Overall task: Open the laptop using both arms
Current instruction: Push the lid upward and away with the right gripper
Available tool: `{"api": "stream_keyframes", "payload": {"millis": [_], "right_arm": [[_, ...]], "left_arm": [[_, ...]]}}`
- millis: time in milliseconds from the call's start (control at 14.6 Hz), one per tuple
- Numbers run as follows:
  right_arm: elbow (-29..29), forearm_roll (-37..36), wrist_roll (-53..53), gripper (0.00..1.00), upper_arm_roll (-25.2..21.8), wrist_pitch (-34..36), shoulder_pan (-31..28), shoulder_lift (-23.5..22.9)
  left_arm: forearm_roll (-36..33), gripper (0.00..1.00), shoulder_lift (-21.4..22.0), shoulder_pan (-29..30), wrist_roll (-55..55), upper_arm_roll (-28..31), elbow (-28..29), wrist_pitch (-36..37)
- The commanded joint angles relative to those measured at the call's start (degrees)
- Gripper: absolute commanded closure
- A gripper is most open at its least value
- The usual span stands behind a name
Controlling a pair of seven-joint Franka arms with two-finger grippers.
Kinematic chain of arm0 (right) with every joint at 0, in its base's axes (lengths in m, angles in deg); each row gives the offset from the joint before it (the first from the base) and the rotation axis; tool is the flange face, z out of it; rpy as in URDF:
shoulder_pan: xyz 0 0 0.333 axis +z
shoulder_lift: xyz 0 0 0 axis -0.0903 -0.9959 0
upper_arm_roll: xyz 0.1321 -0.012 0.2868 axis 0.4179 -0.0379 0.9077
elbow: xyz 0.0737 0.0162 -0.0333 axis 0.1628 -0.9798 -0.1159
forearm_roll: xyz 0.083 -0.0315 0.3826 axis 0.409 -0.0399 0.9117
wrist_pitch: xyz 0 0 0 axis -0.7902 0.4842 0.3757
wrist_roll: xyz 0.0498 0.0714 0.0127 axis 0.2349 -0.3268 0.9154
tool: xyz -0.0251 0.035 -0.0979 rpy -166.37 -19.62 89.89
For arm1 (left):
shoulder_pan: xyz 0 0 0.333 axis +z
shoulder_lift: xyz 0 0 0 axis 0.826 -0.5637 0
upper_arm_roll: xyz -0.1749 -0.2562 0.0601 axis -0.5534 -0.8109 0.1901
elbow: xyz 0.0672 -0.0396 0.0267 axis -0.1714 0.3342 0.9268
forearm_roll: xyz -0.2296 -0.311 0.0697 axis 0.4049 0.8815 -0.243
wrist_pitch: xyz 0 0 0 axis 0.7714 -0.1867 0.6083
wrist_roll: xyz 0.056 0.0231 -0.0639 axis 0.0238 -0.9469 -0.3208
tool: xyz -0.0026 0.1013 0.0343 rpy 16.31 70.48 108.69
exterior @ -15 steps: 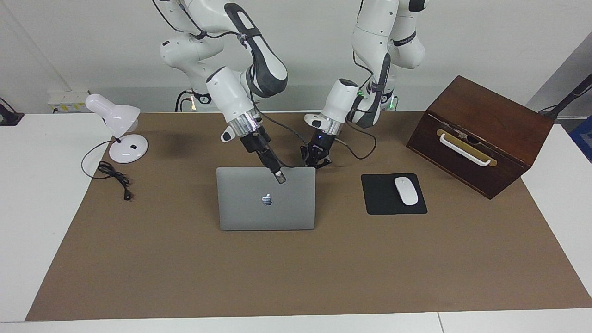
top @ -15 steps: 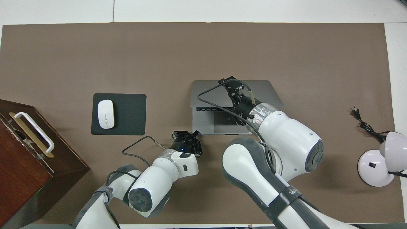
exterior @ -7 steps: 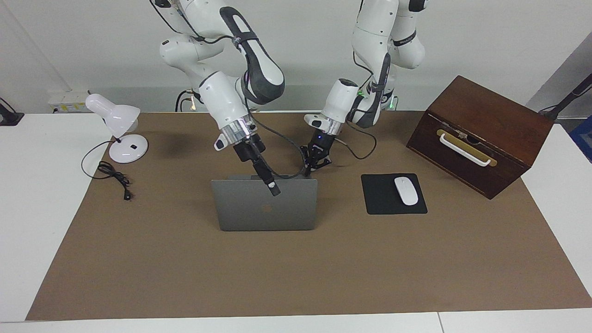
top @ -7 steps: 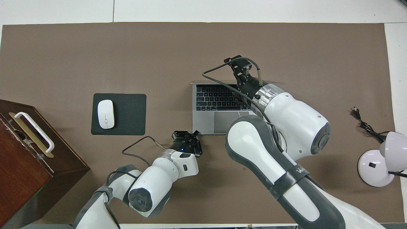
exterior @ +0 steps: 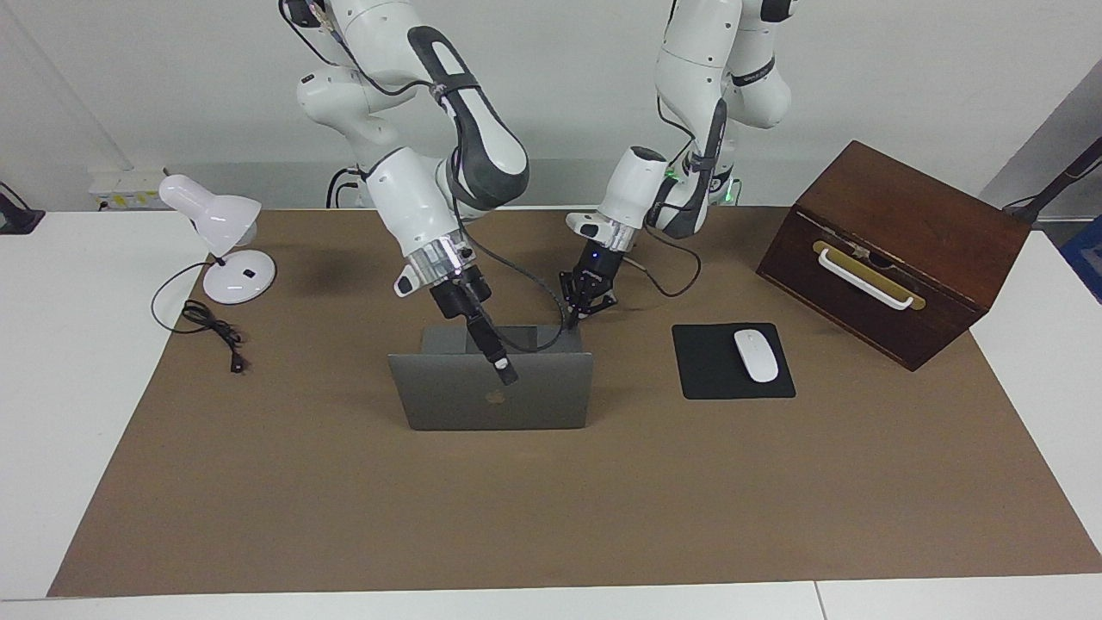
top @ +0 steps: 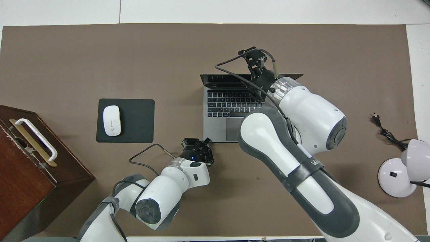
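1. since the laptop (exterior: pixel 491 400) is a stiff, thin hinged shell with smooth metal skin, it will likely slip under a fingertip, so the lid's free edge and a base corner look the places to hold.
2. it sits mid-table, lid about upright (keyboard showing from above).
3. the left gripper (exterior: pixel 575 317), fingertips pressed together, bears on the base corner nearest the mouse pad (exterior: pixel 733 361).
4. the right gripper (exterior: pixel 506 372) is at the lid's top edge; its fingers i cannot tell.
5. count: one laptop, two arms, one mouse (exterior: pixel 756 355), one lamp (exterior: pixel 217 238), one wooden box (exterior: pixel 893 250).
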Motion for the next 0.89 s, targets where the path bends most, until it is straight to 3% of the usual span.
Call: {"api": "stream_keyframes", "payload": {"millis": [0, 547, 820], "right_arm": [[4.5, 2.3, 3.4, 0.00, 0.6, -0.4, -1.1, -2.8], [6.4, 2.0, 3.4, 0.00, 0.6, -0.2, -1.8, -3.4], [5.2, 2.1, 2.7, 0.00, 0.6, 0.9, -0.5, -1.5]], "left_arm": [[0.8, 1.00, -6.3, -1.3, -0.3, 0.9, -4.0, -1.1], [0.8, 1.00, -6.3, -1.3, -0.4, 0.9, -4.0, -1.1], [0.8, 1.00, -6.3, -1.3, -0.4, 0.9, -4.0, -1.1]]}}
